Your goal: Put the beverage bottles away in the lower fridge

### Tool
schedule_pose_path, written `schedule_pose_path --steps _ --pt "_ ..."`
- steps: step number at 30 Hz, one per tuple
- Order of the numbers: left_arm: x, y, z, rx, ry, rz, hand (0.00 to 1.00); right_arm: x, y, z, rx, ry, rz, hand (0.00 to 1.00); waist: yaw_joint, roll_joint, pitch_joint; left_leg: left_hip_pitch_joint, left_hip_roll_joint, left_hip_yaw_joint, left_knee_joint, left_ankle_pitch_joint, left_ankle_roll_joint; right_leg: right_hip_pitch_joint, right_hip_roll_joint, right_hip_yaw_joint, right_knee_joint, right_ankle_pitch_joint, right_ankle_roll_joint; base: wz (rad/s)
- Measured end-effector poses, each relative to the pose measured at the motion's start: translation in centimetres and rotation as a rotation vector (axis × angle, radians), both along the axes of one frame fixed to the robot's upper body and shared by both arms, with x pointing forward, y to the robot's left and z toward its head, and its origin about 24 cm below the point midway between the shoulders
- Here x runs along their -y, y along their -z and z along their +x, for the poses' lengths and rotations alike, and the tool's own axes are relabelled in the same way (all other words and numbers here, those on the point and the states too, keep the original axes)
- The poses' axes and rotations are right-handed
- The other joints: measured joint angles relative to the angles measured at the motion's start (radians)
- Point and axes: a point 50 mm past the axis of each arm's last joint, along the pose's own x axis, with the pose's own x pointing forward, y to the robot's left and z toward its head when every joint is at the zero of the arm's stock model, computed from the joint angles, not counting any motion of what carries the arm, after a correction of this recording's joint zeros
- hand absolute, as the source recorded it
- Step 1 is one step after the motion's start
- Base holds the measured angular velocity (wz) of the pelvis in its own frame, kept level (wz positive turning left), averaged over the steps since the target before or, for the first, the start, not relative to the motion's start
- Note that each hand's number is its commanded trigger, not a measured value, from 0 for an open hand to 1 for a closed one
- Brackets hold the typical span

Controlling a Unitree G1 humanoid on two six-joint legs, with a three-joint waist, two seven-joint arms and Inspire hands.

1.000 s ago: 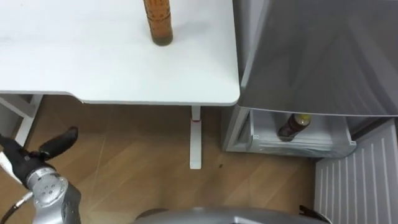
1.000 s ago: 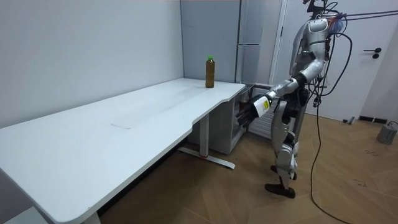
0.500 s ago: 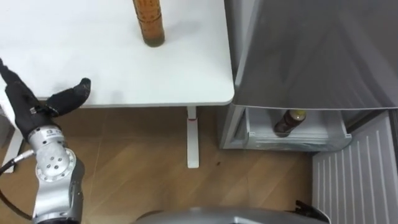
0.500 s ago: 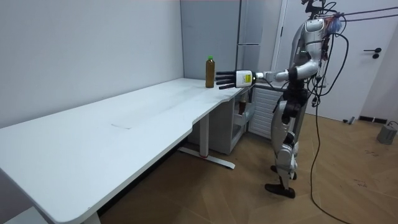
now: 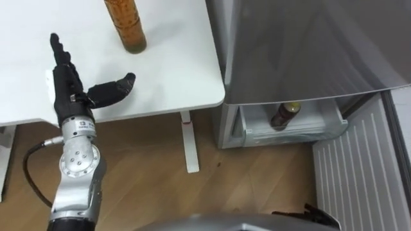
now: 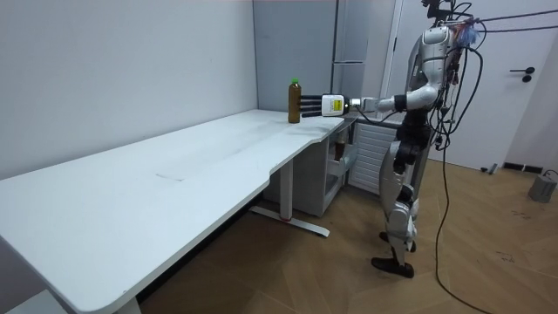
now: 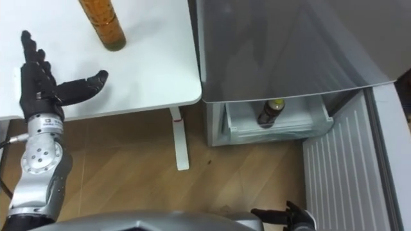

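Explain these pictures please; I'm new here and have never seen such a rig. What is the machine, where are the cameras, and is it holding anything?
This is a two-legged humanoid robot doing housework. Two pictures come from cameras in its head, looking down; the third from a camera standing in the room. The robot stands at the end of a white table, beside a grey fridge. Its left hand hovers open over the table near a brown drink bottle, holding nothing. A second bottle sits in the fridge's open lower drawer. Its right hand shows at the bottom edge.
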Motion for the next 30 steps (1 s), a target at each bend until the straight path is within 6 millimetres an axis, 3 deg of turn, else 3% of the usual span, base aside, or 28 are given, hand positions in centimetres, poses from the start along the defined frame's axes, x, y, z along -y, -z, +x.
schedule_pose_path --steps 5,15,22,30 --pt "0.1 0.4 0.1 -0.034 0.024 -0.020 0.00 0.0 0.0 -0.2 -0.011 0.004 0.001 0.00 -0.012 -0.002 0.0009 0.012 0.000 0.010 0.000 0.000 0.000 -0.003 0.000 0.013 0.000 0.001 0.001 -0.09" --pt "0.2 -0.8 2.0 0.022 0.053 -0.078 0.00 -0.1 0.2 -1.3 -0.024 0.074 0.013 0.00 -0.024 -0.007 0.0006 0.027 0.008 0.021 -0.006 -0.002 -0.004 0.010 0.009 0.028 0.002 0.006 -0.002 -0.04" --pt "-1.9 -1.4 3.1 0.070 -0.094 -0.177 0.00 0.3 0.2 -1.8 -0.052 0.128 0.015 0.00 -0.041 -0.010 0.0008 0.033 0.011 0.030 -0.005 -0.003 -0.004 0.006 0.010 0.030 0.016 0.006 -0.002 -0.04" --pt "-3.0 -0.3 4.4 0.007 -0.171 -0.249 0.00 0.3 0.2 -2.4 -0.094 0.143 0.022 0.00 -0.067 -0.007 0.0003 0.040 0.009 0.027 -0.006 -0.003 -0.004 0.005 0.009 0.038 0.016 0.006 -0.002 0.00"
